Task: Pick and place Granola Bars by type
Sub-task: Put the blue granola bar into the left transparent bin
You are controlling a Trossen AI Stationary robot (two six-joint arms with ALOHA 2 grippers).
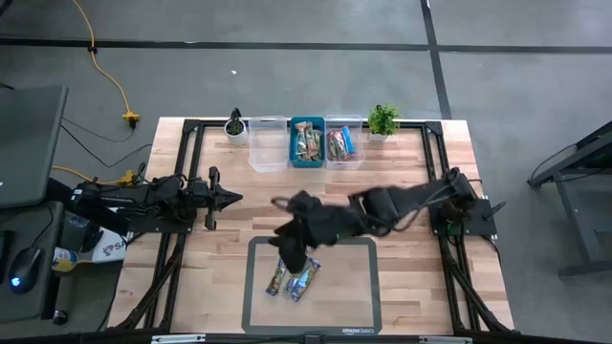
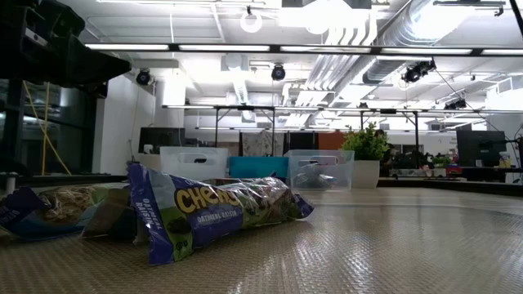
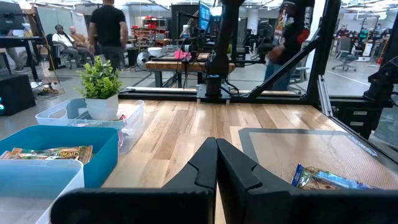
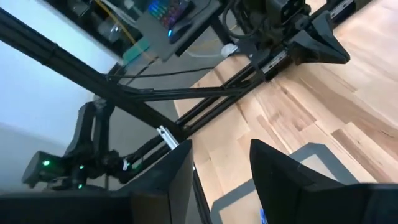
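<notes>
Fingers of the right gripper point(image 4: 221, 180) stand apart with nothing between them, poised above the far-left part of a dark-edged mat point(image 1: 359, 306) on the wooden tabletop point(image 1: 411, 172). The right arm reaches across from its mount at the right side of the frame. Just below the gripper in the high view, two granola bars point(image 1: 293, 279) lie side by side on the mat, touching or nearly so, their long axes tilted slightly off the near-far line of the table, tops leaning to the right. The low view shows the nearer blue-wrapped bar point(image 2: 214, 208) lying flat, long axis running across the picture, with "CHEWY" and "OATMEAL RAISIN" legible on its wrapper; a second bar point(image 2: 61, 211) lies just behind it to the left. White lettering along the mat's near edge reads "amazon basics".

Fingers of the left gripper point(image 3: 216, 171) are pressed together, empty, at the left side of the tabletop, well apart from the mat and pointing toward the centre.

Along the far edge sit three bins in a row: a clear bin point(image 1: 269, 143) on the left, a teal bin point(image 1: 307, 141) in the middle holding brown-wrapped bars laid lengthwise, and another clear bin point(image 1: 344, 142) on the right holding red and blue wrappers. A small potted plant point(image 1: 235, 125) flanks the row on the left, a leafier one point(image 1: 383, 120) on the right.
</notes>
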